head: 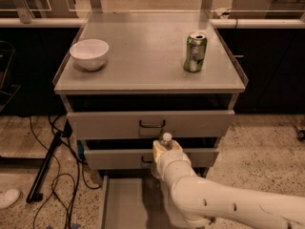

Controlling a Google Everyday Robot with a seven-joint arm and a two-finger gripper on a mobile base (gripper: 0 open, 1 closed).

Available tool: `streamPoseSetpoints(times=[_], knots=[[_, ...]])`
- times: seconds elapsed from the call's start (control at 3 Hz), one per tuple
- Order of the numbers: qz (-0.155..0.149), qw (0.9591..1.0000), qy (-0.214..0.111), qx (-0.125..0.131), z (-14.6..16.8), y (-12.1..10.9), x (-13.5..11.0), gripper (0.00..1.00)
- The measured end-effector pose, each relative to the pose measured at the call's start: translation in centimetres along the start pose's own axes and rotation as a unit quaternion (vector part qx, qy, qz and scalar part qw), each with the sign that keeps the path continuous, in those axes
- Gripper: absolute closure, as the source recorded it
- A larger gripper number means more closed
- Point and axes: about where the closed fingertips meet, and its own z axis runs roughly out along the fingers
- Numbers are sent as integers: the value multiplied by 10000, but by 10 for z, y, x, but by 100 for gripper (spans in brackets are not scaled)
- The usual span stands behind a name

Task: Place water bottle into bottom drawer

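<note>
My gripper [164,151] is in front of the middle drawer, low in the camera view, shut on the water bottle [166,139]. Only the bottle's white cap and clear neck show above the gripper; most of the rest is hidden by the wrist. The bottle stands upright. The bottom drawer [121,202] is pulled open below and to the left of the gripper, its flat grey floor showing. My white arm [228,204] covers the drawer's right part.
A green soda can [195,51] and a white bowl [89,54] stand on the cabinet top [143,56]. The two upper drawers [152,124] with dark handles are slightly open. Black cables and a stand leg [47,166] lie on the floor at left.
</note>
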Motion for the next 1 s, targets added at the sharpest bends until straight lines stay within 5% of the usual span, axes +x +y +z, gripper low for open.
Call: streamPoseSetpoints(times=[0.33, 1.0], knots=[[13, 10000, -38, 84, 1, -5, -1, 100], [258, 9989, 231, 323, 9, -12, 45, 100]])
